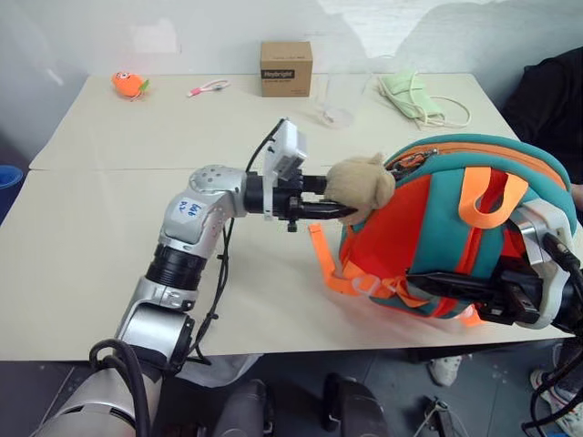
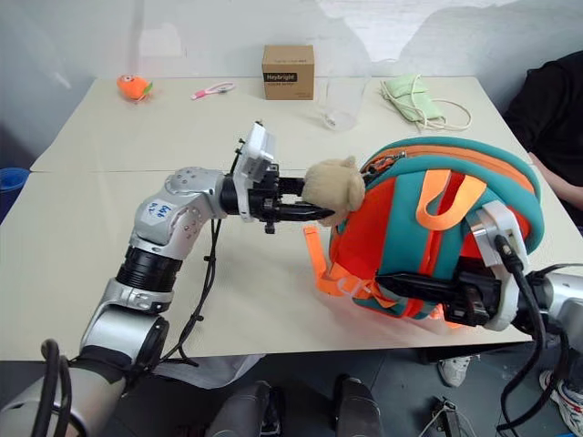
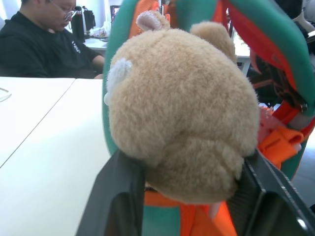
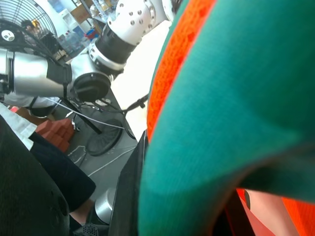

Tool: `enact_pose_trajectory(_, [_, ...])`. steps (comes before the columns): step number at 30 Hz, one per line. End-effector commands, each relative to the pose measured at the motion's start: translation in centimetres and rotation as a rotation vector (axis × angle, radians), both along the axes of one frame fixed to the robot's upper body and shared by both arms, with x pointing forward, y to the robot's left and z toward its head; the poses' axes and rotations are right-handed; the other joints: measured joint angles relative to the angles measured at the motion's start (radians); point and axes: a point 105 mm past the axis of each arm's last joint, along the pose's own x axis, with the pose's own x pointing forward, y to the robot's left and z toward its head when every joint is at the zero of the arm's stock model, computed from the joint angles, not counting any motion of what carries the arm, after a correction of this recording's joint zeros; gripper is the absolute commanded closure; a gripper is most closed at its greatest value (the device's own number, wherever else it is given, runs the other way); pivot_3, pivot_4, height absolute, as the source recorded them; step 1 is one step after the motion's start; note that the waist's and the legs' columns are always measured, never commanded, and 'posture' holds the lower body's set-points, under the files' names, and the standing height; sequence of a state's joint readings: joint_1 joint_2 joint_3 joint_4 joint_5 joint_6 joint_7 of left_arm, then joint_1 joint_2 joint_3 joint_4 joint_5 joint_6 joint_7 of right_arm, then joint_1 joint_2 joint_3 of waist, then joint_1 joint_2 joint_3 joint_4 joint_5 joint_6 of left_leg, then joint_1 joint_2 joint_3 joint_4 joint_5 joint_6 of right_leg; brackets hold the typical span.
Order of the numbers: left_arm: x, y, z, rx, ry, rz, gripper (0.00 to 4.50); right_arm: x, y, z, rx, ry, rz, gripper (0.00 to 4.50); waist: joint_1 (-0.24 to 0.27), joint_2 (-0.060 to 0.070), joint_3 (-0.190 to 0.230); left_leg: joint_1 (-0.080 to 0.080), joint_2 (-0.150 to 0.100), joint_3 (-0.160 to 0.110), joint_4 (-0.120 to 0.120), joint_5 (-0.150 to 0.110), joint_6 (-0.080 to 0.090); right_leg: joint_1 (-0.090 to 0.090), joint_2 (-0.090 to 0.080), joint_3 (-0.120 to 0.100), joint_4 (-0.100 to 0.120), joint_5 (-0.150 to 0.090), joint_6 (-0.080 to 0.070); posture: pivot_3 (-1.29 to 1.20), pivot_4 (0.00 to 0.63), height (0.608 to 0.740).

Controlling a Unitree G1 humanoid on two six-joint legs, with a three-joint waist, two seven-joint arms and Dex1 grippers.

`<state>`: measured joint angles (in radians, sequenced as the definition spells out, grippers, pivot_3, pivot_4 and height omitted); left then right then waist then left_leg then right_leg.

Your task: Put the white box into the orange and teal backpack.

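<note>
Backpack [image 1: 455, 228], left fingers [image 3: 118, 196] pinching hamster charm [image 3: 182, 108]

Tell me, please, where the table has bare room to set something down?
The widest bare patch is the near-left table, beside the left arm. Another lies mid-table between the orange toy and the cardboard box. The right side is crowded by the backpack, clear cup and green mask.

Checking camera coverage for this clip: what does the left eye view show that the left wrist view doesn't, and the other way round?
Left eye view alone: the brown cardboard box, an orange toy, and the right gripper clamped on the orange and teal backpack. Left wrist view alone: the face of a seated person in black behind the table. Shared: the left gripper closing around the tan plush hamster charm on the backpack.
</note>
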<state>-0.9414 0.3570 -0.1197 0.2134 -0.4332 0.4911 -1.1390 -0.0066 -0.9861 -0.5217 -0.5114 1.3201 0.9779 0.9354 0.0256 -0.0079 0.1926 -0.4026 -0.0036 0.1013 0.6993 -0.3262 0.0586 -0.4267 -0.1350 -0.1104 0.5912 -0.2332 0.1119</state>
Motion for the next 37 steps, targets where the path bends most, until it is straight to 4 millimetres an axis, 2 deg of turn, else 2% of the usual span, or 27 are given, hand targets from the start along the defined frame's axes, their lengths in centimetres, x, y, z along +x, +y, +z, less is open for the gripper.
enact_pose_trajectory(1, [1.0, 3.2, 2.3, 0.004, -0.059, 0.058, 3.22, -0.2, -0.8, 0.9, 0.005, -0.065, -0.032, 4.5, 0.0, 0.0, 0.0, 0.0, 0.0, 0.0, 0.0, 0.0, 0.0, 0.0, 0.0, 0.0, 0.0, 0.0, 0.0, 0.0, 0.15, 0.74])
enact_pose_trajectory(2, [1.6, 4.6, 1.8, 0.074, -0.058, 0.09, 3.3, -0.3, -1.1, 0.8, 0.007, -0.063, -0.046, 4.5, 0.0, 0.0, 0.0, 0.0, 0.0, 0.0, 0.0, 0.0, 0.0, 0.0, 0.0, 0.0, 0.0, 0.0, 0.0, 0.0, 0.15, 0.74])
enact_pose_trajectory(5, [0.9, 7.7, -2.7, 0.385, -0.112, 0.045, 3.4, -0.4, -1.8, 0.4, 0.002, -0.057, -0.08, 4.5, -0.005, 0.001, 0.0, 0.001, 0.001, 0.002, -0.001, 0.0, -0.001, -0.001, 0.001, 0.0, 0.0, 0.0, 0.0, 0.0, 0.15, 0.74])
enact_pose_trajectory(7, [1.0, 8.5, -5.5, 0.535, -0.175, 0.035, 3.4, -0.3, -2.0, 0.1, -0.007, -0.06, -0.096, 4.5, -0.001, 0.001, -0.001, 0.003, 0.001, 0.004, -0.003, -0.001, -0.001, -0.001, 0.001, 0.001, 0.0, -0.001, -0.001, 0.0, 0.15, 0.74])
enact_pose_trajectory(8, [1.2, 8.6, -6.3, 0.575, -0.196, 0.036, 3.4, -0.3, -2.1, 0.0, -0.01, -0.062, -0.1, 4.5, 0.001, 0.001, -0.001, 0.003, 0.001, 0.004, -0.002, -0.001, -0.001, -0.001, 0.001, 0.001, 0.0, -0.001, -0.001, 0.0, 0.15, 0.74])
enact_pose_trajectory(11, [1.6, 5.7, -9.5, 0.595, -0.276, 0.024, 3.4, 0.0, -2.4, -0.3, -0.015, -0.064, -0.114, 4.5, 0.014, 0.001, -0.001, 0.001, 0.0, 0.003, 0.0, -0.001, 0.001, -0.001, -0.001, 0.001, -0.002, 0.0, -0.001, 0.0, 0.15, 0.74])
enact_pose_trajectory(12, [1.8, 3.8, -10.1, 0.555, -0.293, 0.032, 3.4, 0.2, -2.6, -0.5, -0.021, -0.068, -0.125, 4.5, 0.019, 0.001, -0.001, 0.001, -0.001, 0.002, 0.0, -0.002, 0.002, -0.001, -0.005, 0.002, -0.003, 0.0, -0.001, 0.0, 0.15, 0.74])
enact_pose_trajectory(14, [2.0, 0.3, -10.5, 0.451, -0.275, 0.063, 3.4, 0.8, -2.8, -0.8, -0.041, -0.087, -0.152, 4.5, 0.032, 0.001, -0.001, 0.0, -0.003, 0.001, 0.0, -0.003, 0.004, -0.001, -0.013, 0.004, -0.004, 0.001, 0.0, 0.0, 0.15, 0.74])
enact_pose_trajectory(16, [2.3, -0.8, -10.4, 0.412, -0.246, 0.102, 3.4, 1.5, -3.1, -1.1, -0.06, -0.111, -0.191, 4.5, 0.035, 0.0, 0.0, -0.002, -0.003, 0.001, 0.001, -0.003, 0.005, -0.001, -0.013, 0.004, -0.005, 0.003, 0.001, 0.0, 0.15, 0.74])
enact_pose_trajectory(19, [2.6, 0.5, -10.0, 0.379, -0.182, 0.149, 3.4, 2.2, -3.9, -1.3, -0.093, -0.13, -0.248, 4.5, 0.024, 0.0, 0.0, -0.002, -0.003, 0.002, 0.0, -0.002, 0.005, -0.002, -0.012, 0.002, -0.002, 0.003, 0.002, 0.0, 0.15, 0.74])
enact_pose_trajectory(20, [2.9, 2.1, -9.6, 0.344, -0.107, 0.185, 3.09, 2.4, -4.6, -1.1, -0.098, -0.134, -0.276, 3.85, 0.019, 0.0, 0.0, -0.002, -0.002, 0.003, 0.0, -0.002, 0.003, -0.002, -0.01, 0.0, -0.002, 0.003, 0.002, 0.0, 0.15, 0.74])
enact_pose_trajectory(23, [3.2, 6.1, -8.6, 0.26, 0.065, 0.243, 2.15, 2.3, -6.3, -0.8, -0.091, -0.1, -0.324, 2.92, 0.0, 0.0, 0.0, -0.001, -0.001, 0.003, 0.0, -0.001, 0.002, -0.002, -0.007, -0.001, -0.001, 0.003, 0.002, 0.0, 0.15, 0.74])
enact_pose_trajectory(27, [2.4, 9.7, -6.8, 0.217, 0.138, 0.248, 0.97, 1.2, -8.2, 0.7, -0.083, -0.074, -0.338, 1.65, -0.002, 0.001, 0.0, -0.001, -0.001, 0.003, 0.0, -0.001, 0.003, -0.002, -0.002, 0.0, -0.001, 0.003, 0.001, 0.0, 0.15, 0.74])
enact_pose_trajectory(28, [1.9, 11.6, -5.1, 0.179, 0.169, 0.253, 0.64, 0.5, -10.3, 1.7, -0.112, -0.08, -0.386, 1.28, 0.0, 0.001, 0.0, -0.001, -0.001, 0.003, 0.0, -0.001, 0.003, -0.002, -0.002, 0.0, -0.001, 0.003, 0.001, 0.0, 0.15, 0.74])
enact_pose_trajectory(30, [1.2, 13.8, -2.5, 0.122, 0.193, 0.257, 0.07, -0.6, -13.1, 3.2, -0.159, -0.091, -0.454, 0.62, 0.003, 0.001, 0.0, -0.003, -0.001, 0.002, 0.0, -0.001, 0.003, -0.002, -0.003, -0.001, -0.001, 0.003, 0.001, 0.0, 0.15, 0.74])
enact_pose_trajectory(32, [0.7, 15.2, -0.1, 0.077, 0.179, 0.268, 0.0, -1.0, -15.8, 5.0, -0.173, -0.114, -0.548, 0.04, 0.001, 0.001, 0.0, -0.002, -0.001, 0.002, 0.0, -0.001, 0.003, -0.002, -0.002, -0.001, -0.003, 0.003, 0.001, 0.0, 0.15, 0.74])
enact_pose_trajectory(33, [0.1, 16.0, 1.5, 0.037, 0.174, 0.26, 0.0, -1.3, -17.4, 6.1, -0.179, -0.146, -0.608, 0.04, 0.001, 0.001, 0.0, -0.002, -0.001, 0.003, 0.0, -0.001, 0.004, -0.002, -0.002, -0.001, -0.003, 0.003, 0.001, 0.0, 0.15, 0.74])
enact_pose_trajectory(35, [-0.7, 16.8, 3.2, -0.019, 0.162, 0.254, 0.0, -1.6, -19.4, 7.1, -0.192, -0.183, -0.687, 0.04, 0.001, 0.001, 0.0, -0.002, -0.002, 0.003, 0.0, -0.002, 0.004, -0.001, -0.003, 0.0, -0.003, 0.003, 0.001, 0.0, 0.15, 0.74])
enact_pose_trajectory(37, [-0.6, 16.9, 3.2, -0.041, 0.136, 0.288, 0.0, -1.3, -20.0, 6.7, -0.189, -0.195, -0.726, 0.04, -0.001, 0.001, 0.0, 0.0, -0.002, 0.003, 0.0, -0.002, 0.004, 0.0, -0.004, 0.0, -0.003, 0.003, 0.001, 0.0, 0.15, 0.74])
